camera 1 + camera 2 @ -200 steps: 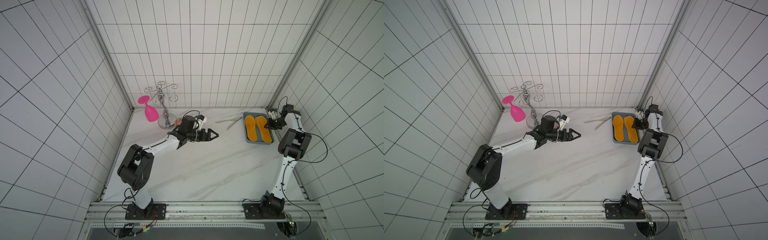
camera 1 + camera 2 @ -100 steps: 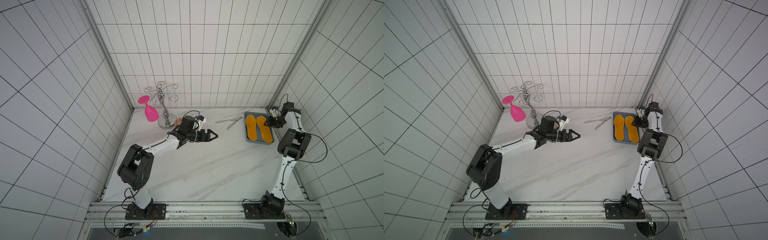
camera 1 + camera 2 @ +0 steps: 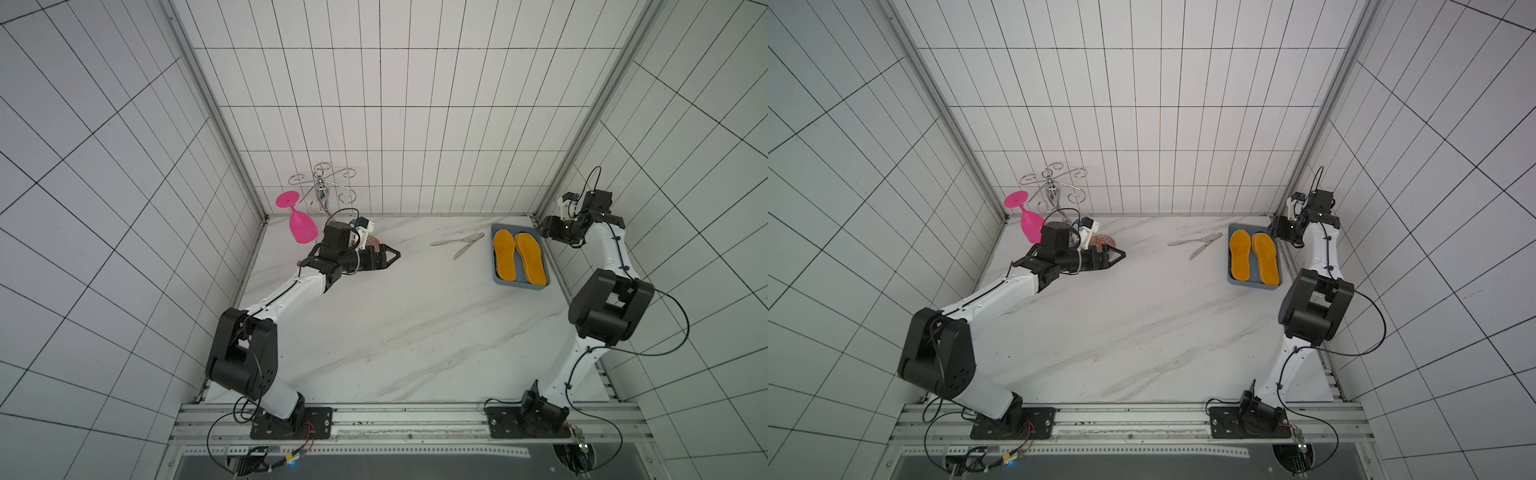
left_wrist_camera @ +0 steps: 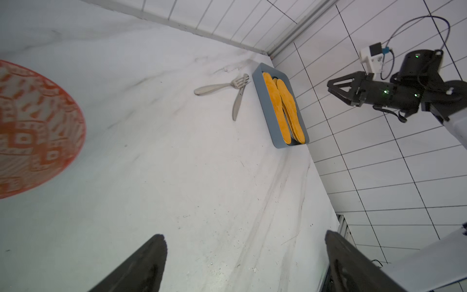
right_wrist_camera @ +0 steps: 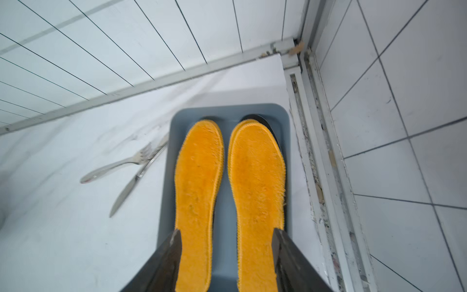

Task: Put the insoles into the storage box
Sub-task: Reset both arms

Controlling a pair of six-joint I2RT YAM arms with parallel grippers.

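The right gripper (image 5: 226, 230) hangs above the storage box (image 5: 227, 110), its fingers (image 5: 171, 255) parted with nothing between them. Seen from the left wrist camera, it floats well off the table, tight to the side wall.

Down in the box, two orange-yellow insoles (image 5: 199, 177) lie flat side by side, toes toward the back wall, stitched rims showing. A black insole (image 5: 265, 121) peeks out under the toe of the one nearer the side wall.

In both top views the box sits in the far right corner of the table (image 3: 415, 332). Its long side runs just beside the metal edge rail (image 5: 310, 151), with only a thin strip of marble between. On its other side, the tines of a fork (image 3: 457, 240) and the tip of a knife (image 3: 465, 250) meet just beside the box wall, so it's tight there too.

Over to the left, the left gripper (image 3: 395, 254) sits well up over the marble, fingers (image 4: 151, 257) spread wide, holding nothing. A patterned orange bowl (image 4: 38, 126) is right by it. Behind, a pink glass (image 3: 301, 228) hangs foot-up, tilted, from a chrome rack (image 3: 322, 191) in the far left corner.

Between the arms, the middle and front of the marble lie open right down to the front rail (image 3: 395, 419).

As for lettering, the bowl shows a blocky white-on-orange pattern. Marks on the white camera housing (image 4: 371, 54) are too small to read.
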